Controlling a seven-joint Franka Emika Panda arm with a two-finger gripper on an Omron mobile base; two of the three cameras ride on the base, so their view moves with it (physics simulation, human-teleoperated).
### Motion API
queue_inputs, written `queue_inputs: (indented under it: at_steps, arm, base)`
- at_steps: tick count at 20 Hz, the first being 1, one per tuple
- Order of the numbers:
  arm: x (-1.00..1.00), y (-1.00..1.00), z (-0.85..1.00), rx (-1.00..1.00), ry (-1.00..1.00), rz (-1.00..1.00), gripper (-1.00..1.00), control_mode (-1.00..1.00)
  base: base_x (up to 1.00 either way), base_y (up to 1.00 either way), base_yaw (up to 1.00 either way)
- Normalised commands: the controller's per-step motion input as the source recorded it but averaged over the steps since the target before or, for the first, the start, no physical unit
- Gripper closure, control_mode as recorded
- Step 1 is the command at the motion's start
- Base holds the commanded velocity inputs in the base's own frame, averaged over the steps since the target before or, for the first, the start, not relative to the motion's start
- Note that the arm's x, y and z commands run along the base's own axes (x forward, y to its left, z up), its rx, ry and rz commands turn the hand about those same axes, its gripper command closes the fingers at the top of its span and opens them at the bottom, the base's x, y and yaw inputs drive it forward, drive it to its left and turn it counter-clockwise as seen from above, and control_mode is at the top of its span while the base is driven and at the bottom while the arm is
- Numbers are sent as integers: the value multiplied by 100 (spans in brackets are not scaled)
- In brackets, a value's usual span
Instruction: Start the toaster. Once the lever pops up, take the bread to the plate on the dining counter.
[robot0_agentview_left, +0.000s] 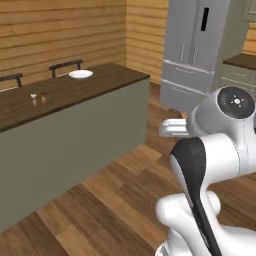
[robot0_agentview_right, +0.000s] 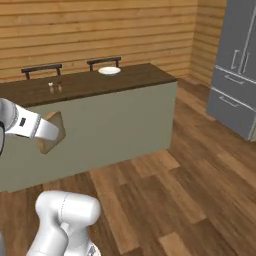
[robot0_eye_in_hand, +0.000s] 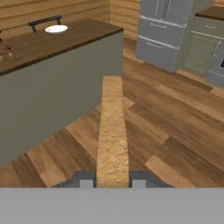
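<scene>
Left base view: the long dark brown wood-grain desk (robot0_agentview_left: 75, 90) with its plain pale olive front runs across the upper left of the frame. The round plain white shallow plate (robot0_agentview_left: 80, 74) sits near its far end, by a dark chair back, likely set there as the drop-off spot. The robot's white arm fills the lower right.

Right base view: at the left edge of the frame the hand (robot0_agentview_right: 50, 131) holds the thin square tan slice of bread (robot0_agentview_right: 54, 132) on edge, out in front of the desk's olive face and well apart from the plate, which lies at upper centre. Holding it clear of the desk suits carrying it while the base drives.

Hand view: the bread rises up the middle, seen edge-on, pinched at its lower end between the two dark fingertips (robot0_eye_in_hand: 85, 179). The plate shows at upper left, so the toasting step looks finished and delivery remains.
</scene>
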Motion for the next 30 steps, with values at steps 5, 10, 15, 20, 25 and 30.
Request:
queue_inputs:
  at_steps: [5,10,15,20,25,30]
  arm:
    - [0,0,0,0,0,0,100,100]
    - [0,0,0,0,0,0,100,100]
    - [0,0,0,0,0,0,100,100]
    - [0,0,0,0,0,0,100,100]
    - [0,0,0,0,0,0,100,100]
    - [0,0,0,0,0,0,100,100]
  base:
    - [100,-22,30]
    - [100,-36,15]
    - [100,-43,18]
    - [100,-30,35]
    - [100,-42,45]
    - [100,-51,46]
